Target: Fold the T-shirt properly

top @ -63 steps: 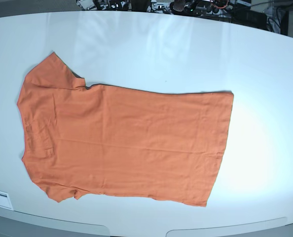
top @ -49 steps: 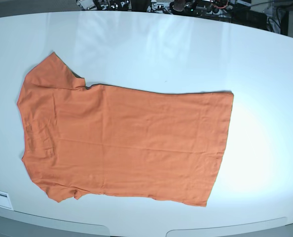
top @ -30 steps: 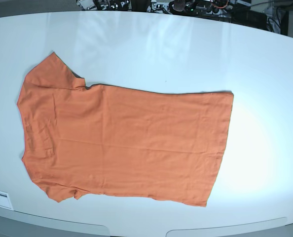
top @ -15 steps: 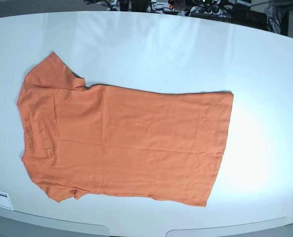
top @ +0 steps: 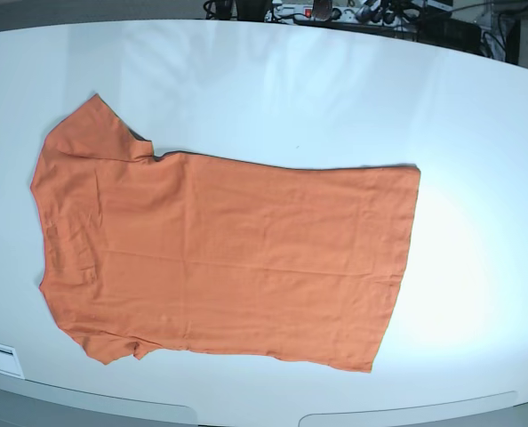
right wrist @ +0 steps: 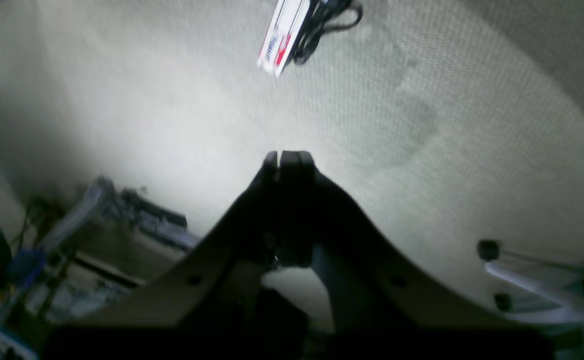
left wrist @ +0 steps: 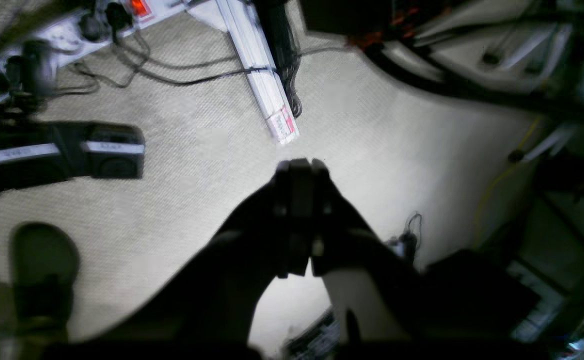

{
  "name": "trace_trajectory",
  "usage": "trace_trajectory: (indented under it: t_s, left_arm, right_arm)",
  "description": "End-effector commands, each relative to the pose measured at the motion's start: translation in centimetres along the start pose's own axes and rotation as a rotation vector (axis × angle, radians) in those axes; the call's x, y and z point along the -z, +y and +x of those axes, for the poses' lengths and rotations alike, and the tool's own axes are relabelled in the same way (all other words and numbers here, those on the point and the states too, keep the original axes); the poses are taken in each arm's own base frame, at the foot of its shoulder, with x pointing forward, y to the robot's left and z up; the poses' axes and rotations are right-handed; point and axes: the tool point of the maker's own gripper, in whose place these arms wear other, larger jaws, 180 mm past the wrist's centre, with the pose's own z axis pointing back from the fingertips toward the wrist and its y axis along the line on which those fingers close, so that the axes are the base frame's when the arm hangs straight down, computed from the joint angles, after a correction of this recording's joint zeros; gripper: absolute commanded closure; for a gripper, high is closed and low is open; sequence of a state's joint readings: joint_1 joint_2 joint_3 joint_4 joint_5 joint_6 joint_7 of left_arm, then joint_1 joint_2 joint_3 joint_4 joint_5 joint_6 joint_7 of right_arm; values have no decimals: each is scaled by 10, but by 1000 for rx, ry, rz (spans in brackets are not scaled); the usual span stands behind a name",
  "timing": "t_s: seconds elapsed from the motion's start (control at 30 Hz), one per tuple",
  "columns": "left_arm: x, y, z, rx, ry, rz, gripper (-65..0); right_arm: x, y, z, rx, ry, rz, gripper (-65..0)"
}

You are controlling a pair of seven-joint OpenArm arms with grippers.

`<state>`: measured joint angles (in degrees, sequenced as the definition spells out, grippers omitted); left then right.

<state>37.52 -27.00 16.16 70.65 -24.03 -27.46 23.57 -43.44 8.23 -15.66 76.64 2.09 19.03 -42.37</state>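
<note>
White tabletop [top: 273, 80] carries the orange T-shirt [top: 228, 249] flat at frame centre. We judge it thin, limp, best pinched at corners; our left gripper [left wrist: 299, 167] and right gripper [right wrist: 288, 157] are clenched, empty.

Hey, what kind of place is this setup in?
Probably a robotics lab: an orange T-shirt spread on a white table, cables and a power strip on carpet.

My left gripper [left wrist: 299, 167] hangs over pale carpet [left wrist: 197, 165], its jaws pressed together with nothing between them. A white strip with red labels [left wrist: 267, 95] lies ahead beside black cables [left wrist: 182, 75]. A dark box [left wrist: 114, 151] sits to the left. The view is blurred.
</note>
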Motion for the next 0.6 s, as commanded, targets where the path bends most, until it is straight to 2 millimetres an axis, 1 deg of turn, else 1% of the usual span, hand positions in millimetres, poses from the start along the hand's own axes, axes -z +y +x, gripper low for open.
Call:
trace_trajectory:
  t_s: [0.0, 0.07, 0.13, 0.23, 0.3, 0.37, 0.43, 0.5, 0.57]
  left_arm:
    - [-12, -2, 0, 34, -7, -6, 0]
    - [-30, -2, 2, 96, -3, 20, 0]
    - [-48, -7, 1, 153, 18, 31, 0]
    - [-70, -24, 1, 249, 54, 5, 0]
    - [-85, -34, 8, 305, 52, -7, 0]
    - [-98, -42, 22, 353, 27, -4, 0]
    - [-112, -46, 41, 405, -14, 23, 0]
    - [-128, -46, 68, 481, -80, 80, 0]
    - [-144, -40, 97, 529, -151, 164, 0]
  right_arm:
    - [-10, 6, -7, -11, -9, 7, 0]
    - [-32, 3, -11, -26, -46, -33, 0]
    - [-56, 4, -14, -39, -85, -65, 0]
    - [-91, 10, -17, -63, -137, -102, 0]
    - [-113, 8, -17, -96, -162, -159, 0]
    - [-134, 1, -16, -134, -180, -237, 0]
    - [-153, -7, -12, -172, -201, -321, 0]
    - [-173, -17, -6, -206, -225, -406, 0]
    - [-190, -26, 4, -219, -260, -485, 0]
